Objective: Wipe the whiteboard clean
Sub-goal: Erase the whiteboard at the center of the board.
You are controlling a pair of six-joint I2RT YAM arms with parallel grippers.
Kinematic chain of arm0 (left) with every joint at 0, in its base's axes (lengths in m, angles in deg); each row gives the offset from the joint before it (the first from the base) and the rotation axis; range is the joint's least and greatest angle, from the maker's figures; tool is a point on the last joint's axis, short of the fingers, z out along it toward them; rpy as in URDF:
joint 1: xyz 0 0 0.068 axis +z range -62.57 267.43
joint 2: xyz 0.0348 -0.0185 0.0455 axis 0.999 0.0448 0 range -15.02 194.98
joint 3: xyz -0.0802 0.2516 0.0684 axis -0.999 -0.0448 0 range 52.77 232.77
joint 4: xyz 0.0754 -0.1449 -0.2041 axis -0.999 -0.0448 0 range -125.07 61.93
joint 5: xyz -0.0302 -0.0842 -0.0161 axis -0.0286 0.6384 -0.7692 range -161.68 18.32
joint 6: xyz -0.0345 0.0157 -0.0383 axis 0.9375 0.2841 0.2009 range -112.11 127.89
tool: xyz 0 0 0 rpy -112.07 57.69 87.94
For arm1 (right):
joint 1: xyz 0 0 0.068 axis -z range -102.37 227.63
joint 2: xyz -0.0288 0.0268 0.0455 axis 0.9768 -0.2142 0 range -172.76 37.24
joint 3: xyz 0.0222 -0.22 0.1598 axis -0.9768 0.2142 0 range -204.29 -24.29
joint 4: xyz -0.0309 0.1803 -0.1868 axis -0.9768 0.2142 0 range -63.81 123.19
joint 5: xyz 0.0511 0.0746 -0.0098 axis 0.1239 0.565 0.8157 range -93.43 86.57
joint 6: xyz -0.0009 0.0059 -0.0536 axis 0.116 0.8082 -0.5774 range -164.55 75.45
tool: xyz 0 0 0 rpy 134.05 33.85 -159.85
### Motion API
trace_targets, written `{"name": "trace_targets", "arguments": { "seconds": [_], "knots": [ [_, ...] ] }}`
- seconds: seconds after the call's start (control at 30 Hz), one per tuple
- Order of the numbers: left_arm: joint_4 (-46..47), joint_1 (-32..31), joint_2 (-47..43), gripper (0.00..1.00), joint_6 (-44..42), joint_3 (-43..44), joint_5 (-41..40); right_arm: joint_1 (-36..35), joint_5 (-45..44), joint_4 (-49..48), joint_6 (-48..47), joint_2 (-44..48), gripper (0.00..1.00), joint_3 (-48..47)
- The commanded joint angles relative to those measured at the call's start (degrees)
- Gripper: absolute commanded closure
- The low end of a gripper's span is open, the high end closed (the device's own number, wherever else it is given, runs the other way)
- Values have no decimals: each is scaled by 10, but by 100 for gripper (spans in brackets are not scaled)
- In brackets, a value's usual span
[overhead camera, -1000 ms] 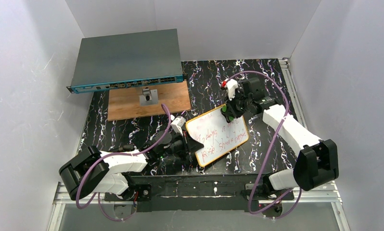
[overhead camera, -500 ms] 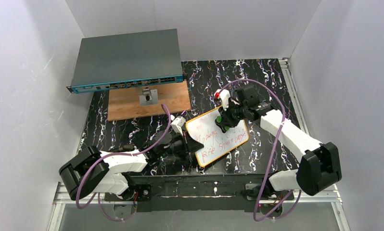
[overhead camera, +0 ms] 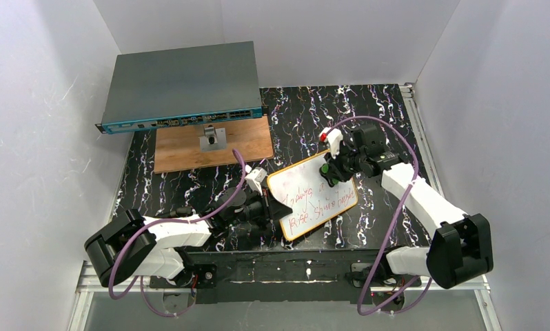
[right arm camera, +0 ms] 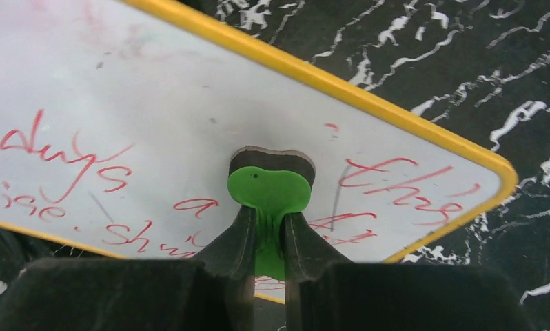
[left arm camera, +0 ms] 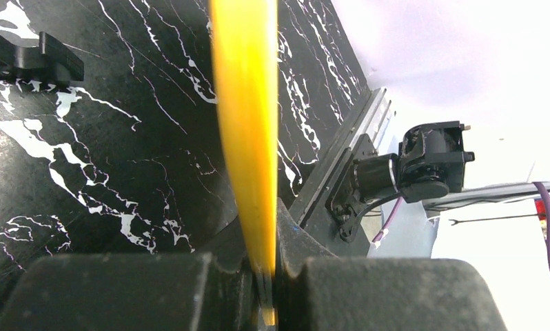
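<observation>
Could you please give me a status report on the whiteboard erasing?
Left gripper shut on edge of small white orange-rimmed whiteboard. Right gripper shut on small green eraser, against the board. Red handwriting uncleared; nothing blocking.

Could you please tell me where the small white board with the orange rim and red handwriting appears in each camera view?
Top external: the small rectangular orange-rimmed whiteboard sits askew at centre, between the arms.
Left wrist: the whiteboard shows only as an edge-on orange rim, rising from the left gripper clamped on it.
Right wrist: the whiteboard, red writing up, fills the upper left.
Shared landmark: the black white-veined tabletop.
</observation>
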Motion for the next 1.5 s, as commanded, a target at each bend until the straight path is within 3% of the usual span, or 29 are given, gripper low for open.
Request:
{"name": "trace_targets", "arguments": {
  "seconds": [0.0,0.13,0.33,0.57,0.8,1.0,1.2,1.47],
  "knots": [
    [34,-15,-11,100,-52,24,80,-19,106,23,-37,11,99,10],
    [35,-15,-7,100,-50,23,80,-30,137,21,3,-16,99,-38],
    [29,-15,-10,100,-50,24,78,-15,61,3,53,-48,99,-107],
    [28,-15,-15,100,-49,22,77,34,15,-5,19,-35,99,-57],
    [32,-15,-16,100,-52,20,76,9,130,37,-63,15,99,17],
    [41,-15,-5,100,-48,21,80,-18,161,46,-19,-6,99,-54],
    [43,-15,-2,100,-45,22,80,8,103,37,16,-20,99,-109],
    [37,-15,-15,100,-47,17,77,35,26,11,-19,-9,99,-42]
  ]
}}
